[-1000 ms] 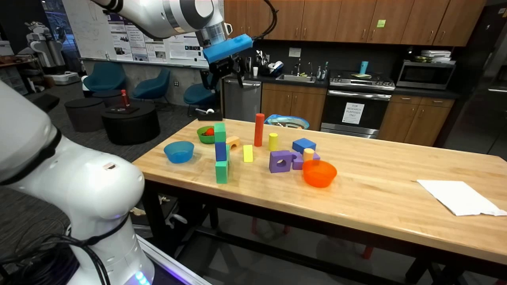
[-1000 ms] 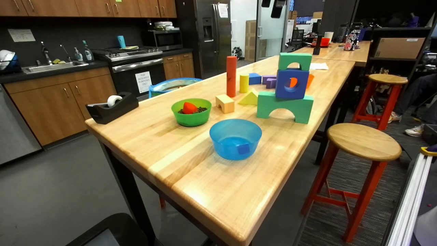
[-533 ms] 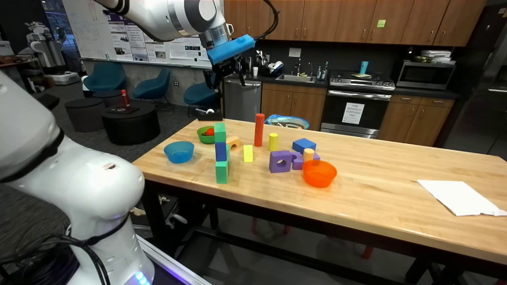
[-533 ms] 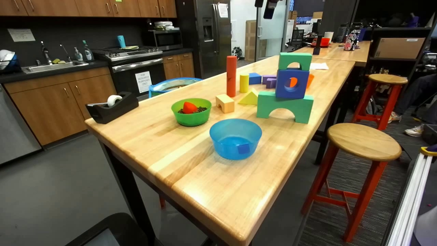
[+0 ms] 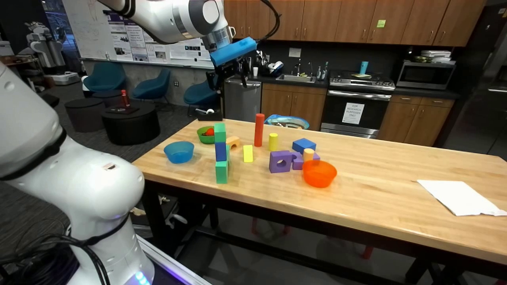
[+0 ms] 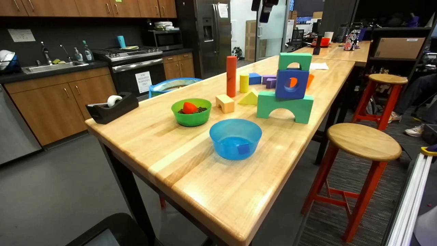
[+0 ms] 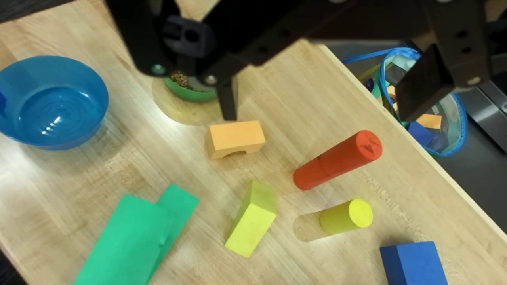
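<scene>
My gripper is open and empty, with its fingers wide apart above the table; it also shows in both exterior views. It touches nothing. In the wrist view, an orange arch block lies just below one fingertip. A tall red cylinder and a short yellow cylinder stand nearby. A yellow triangular block lies between them and the green and blue stack. A green bowl holds a red piece and dark bits; a finger partly hides it in the wrist view.
An empty blue bowl stands near the table end. Purple blocks, a blue block and an orange bowl stand farther along. A tape dispenser sits at the table's corner. A blue-rimmed bag is beyond the edge.
In the exterior views my gripper has moved a little lower and shifted slightly sideways, still open. The bowls and blocks on the table have not moved.
</scene>
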